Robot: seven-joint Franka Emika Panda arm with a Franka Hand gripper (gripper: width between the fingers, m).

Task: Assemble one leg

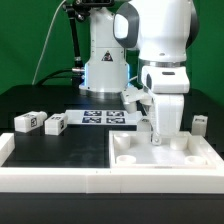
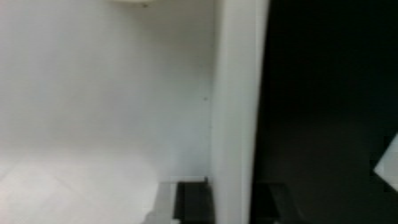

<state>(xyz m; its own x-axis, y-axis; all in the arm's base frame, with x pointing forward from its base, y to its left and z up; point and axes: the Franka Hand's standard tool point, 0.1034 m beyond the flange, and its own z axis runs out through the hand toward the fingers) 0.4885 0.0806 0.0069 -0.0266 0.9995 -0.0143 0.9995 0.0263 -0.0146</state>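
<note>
The large white tray-shaped piece (image 1: 190, 152) with round corner sockets lies at the front of the exterior view's right. My gripper (image 1: 160, 133) is down at its far rim. In the wrist view my gripper (image 2: 231, 203) straddles the tray's upright wall (image 2: 233, 90), one dark finger (image 2: 192, 203) on each side, pressed against it. The tray's flat white floor (image 2: 98, 110) fills one side and the black table (image 2: 329, 90) the other. Four legs lie loose: two (image 1: 27, 122) (image 1: 55, 123) on the exterior view's left, one (image 1: 200, 123) on its right, one behind my gripper. None is held.
The marker board (image 1: 105, 117) lies flat in front of the robot base. A low white border (image 1: 55, 176) runs along the table's front and left side, against the tray. The robot's base (image 1: 103, 70) stands at the back.
</note>
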